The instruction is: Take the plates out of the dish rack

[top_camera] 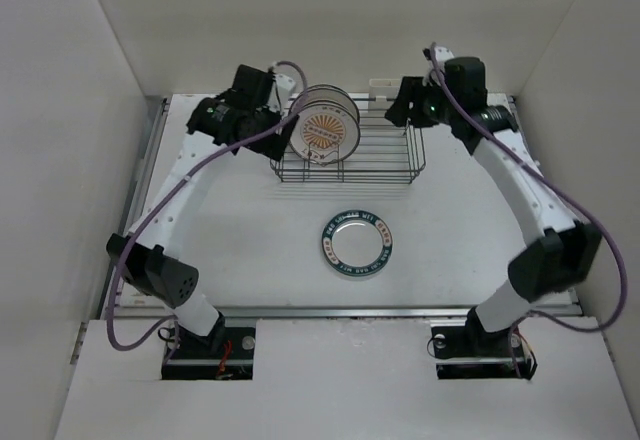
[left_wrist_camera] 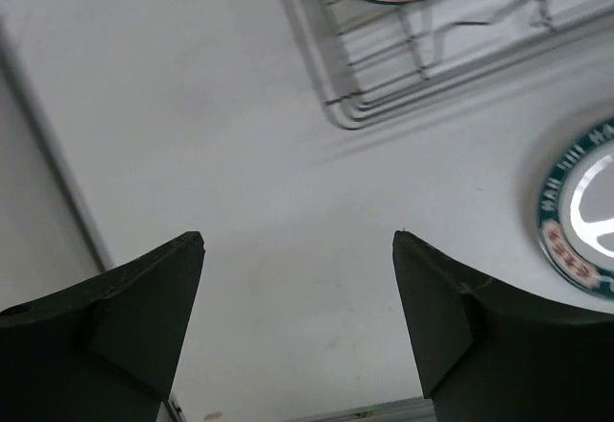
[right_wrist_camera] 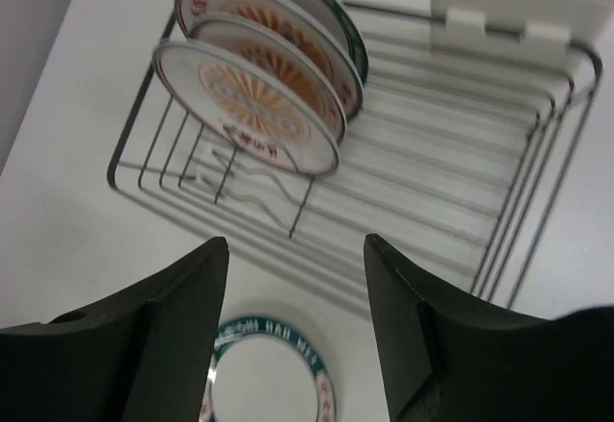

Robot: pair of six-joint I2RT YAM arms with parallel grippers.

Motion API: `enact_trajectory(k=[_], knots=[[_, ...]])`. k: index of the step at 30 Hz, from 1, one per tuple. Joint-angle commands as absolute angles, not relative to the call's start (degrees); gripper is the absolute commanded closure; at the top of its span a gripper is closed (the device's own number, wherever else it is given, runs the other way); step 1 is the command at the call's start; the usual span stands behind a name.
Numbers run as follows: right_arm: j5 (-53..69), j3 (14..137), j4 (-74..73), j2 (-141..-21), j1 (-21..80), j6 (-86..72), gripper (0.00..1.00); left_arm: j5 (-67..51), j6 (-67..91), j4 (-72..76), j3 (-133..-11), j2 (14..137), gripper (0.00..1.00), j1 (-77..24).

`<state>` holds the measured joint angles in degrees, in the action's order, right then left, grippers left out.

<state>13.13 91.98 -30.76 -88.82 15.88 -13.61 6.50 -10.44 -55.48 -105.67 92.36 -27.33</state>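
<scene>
Plates (right_wrist_camera: 259, 105) upright in dish rack (right_wrist_camera: 460, 182); ahead of right end effector (right_wrist_camera: 295, 245)

My arms reached far forward, elbows bowed outward; left end effector (left_wrist_camera: 298, 240) jaws wide, empty; right end effector (right_wrist_camera: 295, 242) same.

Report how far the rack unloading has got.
Done: one teal-rimmed plate lies flat on the table before the dish rack. In hand: nothing; left fingers and right fingers are open and empty. Left: several plates standing in the rack's left end.
</scene>
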Motion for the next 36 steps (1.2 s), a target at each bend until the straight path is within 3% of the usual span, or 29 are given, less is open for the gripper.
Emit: enact_trajectory(k=[1, 6, 15, 20, 23, 27, 31, 36], knots=[[20.2, 104.6, -27.9, -101.5, 16.5, -6.3, 0.36, 15.8, -4.9, -56.4, -106.3, 91.5, 0.23, -21.0], [20.8, 116.5, -29.1, -114.4, 20.4, 1.7, 0.36, 21.4, -4.3, -56.0, -101.6, 89.3, 0.23, -16.3], [21.6, 118.3, -18.7, -123.6, 23.4, 1.7, 0.41, 24.0, -3.7, -54.8, -97.7, 88.8, 0.23, -13.9], [20.4, 118.3, -18.0, -125.0, 23.9, 1.7, 0.63, 25.0, -3.7, -54.8, -97.7, 89.4, 0.23, -13.9], [19.8, 116.3, -17.3, -123.7, 23.9, 2.2, 0.7, 25.0, -3.7, -54.8, -97.2, 89.4, 0.23, -13.9], [19.8, 114.8, -16.8, -121.3, 23.9, 4.7, 0.95, 25.0, -3.7, -54.8, -96.7, 89.4, 0.23, -13.9], [17.8, 112.4, -16.2, -116.9, 23.9, 7.6, 1.0, 23.3, -3.7, -54.8, -96.7, 89.4, 0.23, -13.9], [13.5, 111.9, -14.3, -108.8, 23.9, 8.3, 1.0, 22.2, -3.2, -54.8, -96.7, 88.9, 0.23, -13.9]])
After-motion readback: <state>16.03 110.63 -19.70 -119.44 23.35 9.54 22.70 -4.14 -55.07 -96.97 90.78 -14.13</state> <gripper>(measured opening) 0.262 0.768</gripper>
